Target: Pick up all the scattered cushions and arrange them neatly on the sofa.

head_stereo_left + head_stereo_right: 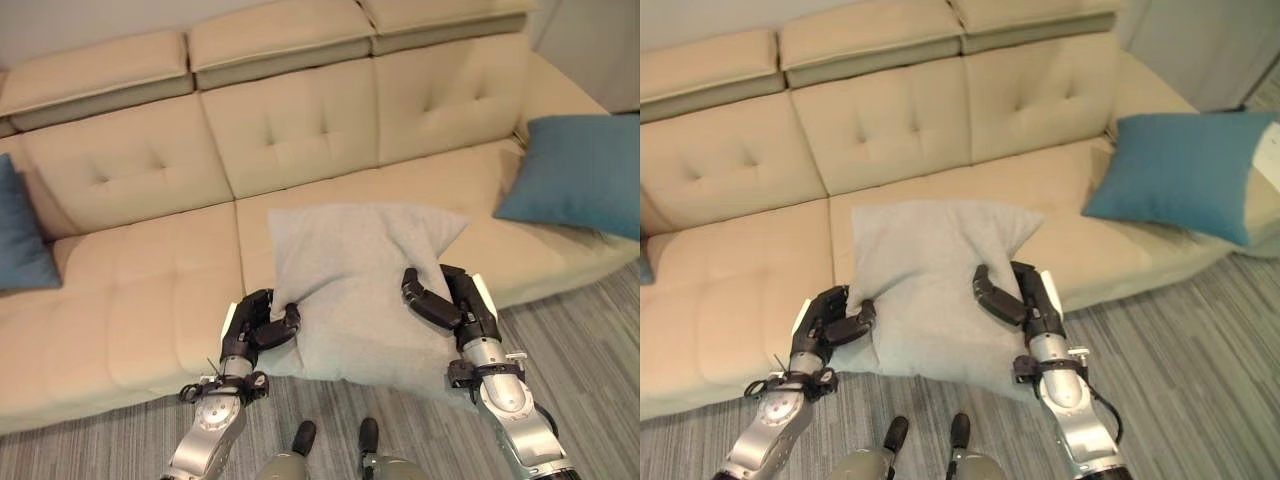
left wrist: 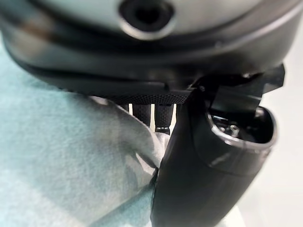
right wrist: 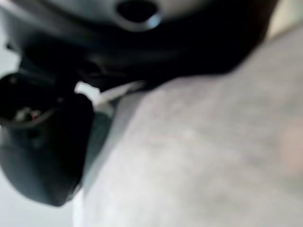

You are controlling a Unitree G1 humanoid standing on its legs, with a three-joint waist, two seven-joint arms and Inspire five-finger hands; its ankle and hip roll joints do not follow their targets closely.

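A light grey cushion [image 1: 350, 290] is held between both hands in front of the beige sofa [image 1: 150, 300], its top over the middle seat. My left hand [image 1: 252, 328] is shut on the cushion's left edge, thumb curled over the fabric [image 2: 71, 156]. At the cushion's right edge my right hand [image 1: 450, 300] pinches the grey cloth [image 3: 199, 156] between thumb and fingers. A teal cushion [image 1: 580, 175] leans on the sofa's right end. Another blue cushion [image 1: 18, 235] rests at the sofa's far left.
The sofa's seats between the grey cushion [image 1: 730, 290] and the blue one at the far left are bare. Grey striped carpet [image 1: 590, 340] covers the floor in front and to the right of the sofa.
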